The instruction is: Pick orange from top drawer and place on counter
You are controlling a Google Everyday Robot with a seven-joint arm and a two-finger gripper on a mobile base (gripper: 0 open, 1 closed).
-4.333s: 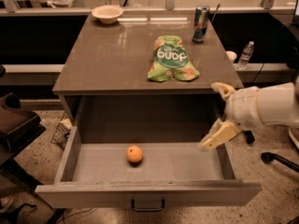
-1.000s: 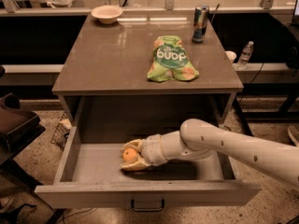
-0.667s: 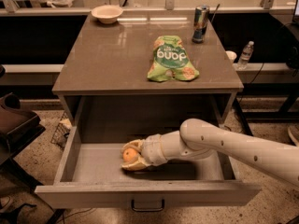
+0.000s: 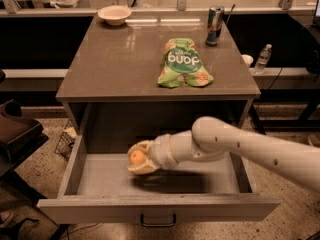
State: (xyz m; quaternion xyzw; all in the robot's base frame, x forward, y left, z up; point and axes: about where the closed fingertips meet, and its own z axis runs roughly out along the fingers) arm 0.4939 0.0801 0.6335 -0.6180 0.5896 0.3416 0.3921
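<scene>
The top drawer (image 4: 159, 208) is pulled out wide below the counter (image 4: 120, 59). My white arm reaches in from the right, and my gripper (image 4: 138, 157) is inside the drawer, left of its middle. Its pale fingers are shut on the orange (image 4: 136, 156), one above and one below it. The orange appears to hang a little above the drawer floor, with the arm's shadow on the floor to its right. Only the orange's left side shows between the fingers.
On the counter lie a green snack bag (image 4: 184, 64), a dark can (image 4: 215, 25) at the back right and a white bowl (image 4: 114, 14) at the back left. A water bottle (image 4: 263, 59) stands beyond the counter's right edge. A dark chair (image 4: 17, 131) is at the left.
The gripper came from the drawer's right side to the orange and closed on it. Over the last second it has risen slightly with the orange.
</scene>
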